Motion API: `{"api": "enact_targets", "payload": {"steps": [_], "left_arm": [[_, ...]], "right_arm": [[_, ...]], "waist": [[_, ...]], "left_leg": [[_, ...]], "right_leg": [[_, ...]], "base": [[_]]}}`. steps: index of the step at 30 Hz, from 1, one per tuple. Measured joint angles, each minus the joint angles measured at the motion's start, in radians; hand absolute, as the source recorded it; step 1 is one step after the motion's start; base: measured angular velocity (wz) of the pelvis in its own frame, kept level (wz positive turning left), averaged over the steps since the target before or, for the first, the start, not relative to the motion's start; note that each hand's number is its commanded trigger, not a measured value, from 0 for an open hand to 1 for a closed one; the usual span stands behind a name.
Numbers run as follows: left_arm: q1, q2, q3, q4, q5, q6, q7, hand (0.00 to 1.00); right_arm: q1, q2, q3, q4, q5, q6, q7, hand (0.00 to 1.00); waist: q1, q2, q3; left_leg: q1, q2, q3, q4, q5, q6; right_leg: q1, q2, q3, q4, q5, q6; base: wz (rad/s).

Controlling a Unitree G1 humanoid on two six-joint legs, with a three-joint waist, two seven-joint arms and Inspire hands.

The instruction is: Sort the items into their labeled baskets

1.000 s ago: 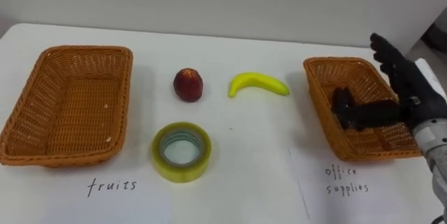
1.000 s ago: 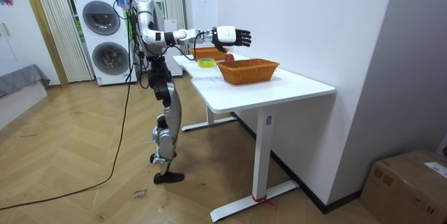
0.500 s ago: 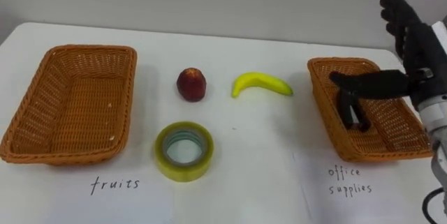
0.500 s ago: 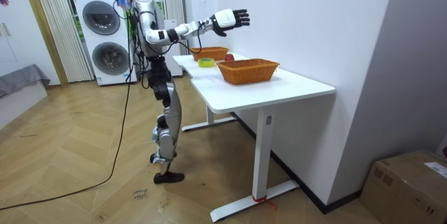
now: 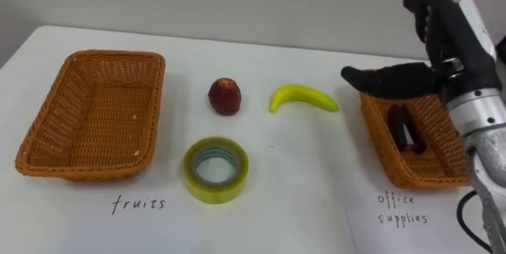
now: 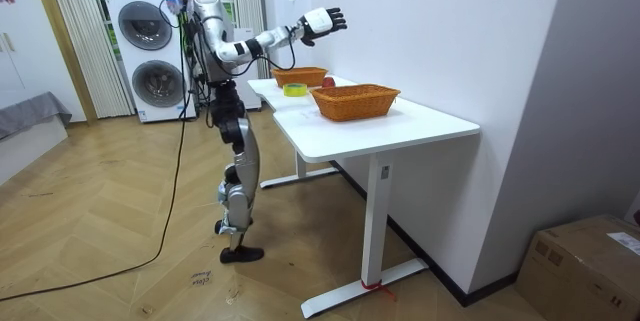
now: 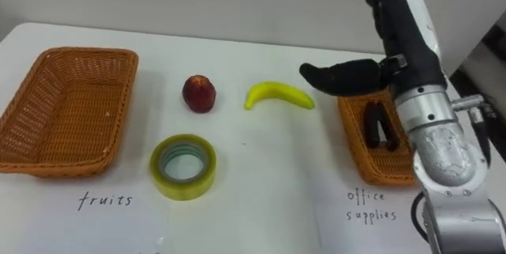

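On the white table a red apple (image 5: 224, 96), a yellow banana (image 5: 303, 98) and a roll of yellowish tape (image 5: 216, 169) lie between two wicker baskets. The left basket (image 5: 47, 139), above the handwritten word "fruits", holds nothing. The right basket (image 5: 377, 137), above "office supplies", holds a black office item (image 5: 403, 127). My right hand (image 5: 444, 48) hangs in the air over that basket's left side. It is open and holds nothing, fingers straight forward and thumb pointing left toward the banana. In the room view the right hand (image 6: 322, 21) is raised well above the table.
The table (image 5: 300, 199) meets a pale wall at its far edge. In the room view I stand at the table's long side, with two stacked washing machines (image 6: 148, 51) behind me and wood floor around.
My right hand has lifted up out of the office supplies basket and drifted left, leaving the black item lying inside. The whole picture has also shifted a little.
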Motion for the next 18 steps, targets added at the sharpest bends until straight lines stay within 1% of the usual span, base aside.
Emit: {"api": "enact_targets", "payload": {"steps": [3, 6, 9, 12, 16, 18], "left_arm": [[-0.001, -0.005, -0.004, 0.003, 0.0, 0.003, 0.0, 0.0], [0.0, -0.005, -0.014, 0.009, -0.001, 0.007, 0.001, 0.0], [-0.002, -0.008, -0.037, 0.007, 0.001, 0.022, 0.0, 0.0], [-0.013, -0.012, -0.043, -0.002, 0.013, 0.029, -0.001, 0.0], [-0.018, -0.011, -0.048, -0.02, 0.022, 0.041, -0.001, 0.0], [-0.02, -0.011, -0.051, -0.023, 0.022, 0.042, -0.002, 0.0]], "right_arm": [[0.0, 0.005, 0.031, 0.001, -0.004, 0.0, 0.016, 0.0], [0.0, 0.008, 0.053, 0.001, -0.011, 0.001, 0.022, 0.0], [0.0, 0.034, 0.068, 0.001, -0.049, 0.008, 0.021, 0.0], [0.0, 0.04, 0.104, 0.001, -0.064, 0.021, 0.021, 0.0], [0.0, 0.041, 0.134, -0.002, -0.076, 0.022, 0.02, 0.0], [0.0, 0.041, 0.138, -0.006, -0.086, 0.022, 0.02, 0.0]], "waist": [[0.0, -0.001, 0.0004], [0.001, 0.002, 0.0021], [0.012, 0.003, 0.0067], [0.031, 0.003, 0.0064], [0.054, 0.003, 0.0054], [0.058, 0.002, 0.0047]], "left_leg": [[-0.006, -0.001, -0.016, 0.001, 0.0, 0.0], [-0.009, -0.001, -0.02, 0.005, 0.0, 0.0], [-0.019, -0.001, -0.021, 0.012, 0.0, 0.0], [-0.032, -0.001, -0.02, 0.016, 0.0, 0.0], [-0.039, -0.002, -0.032, 0.015, 0.0, 0.0], [-0.043, -0.004, -0.042, 0.017, 0.0, 0.0]], "right_leg": [[0.002, -0.003, -0.023, 0.0, 0.0, 0.0], [0.004, -0.003, -0.028, 0.0, 0.0, 0.0], [-0.001, -0.004, -0.03, -0.002, 0.0, 0.0], [-0.013, -0.004, -0.031, -0.002, 0.0, 0.0], [-0.014, -0.004, -0.036, -0.005, 0.0, 0.0], [-0.014, -0.005, -0.044, -0.005, 0.0, 0.0]], "base": [[0.14], [0.07], [0.02], [0.0], [0.07], [0.12]]}}
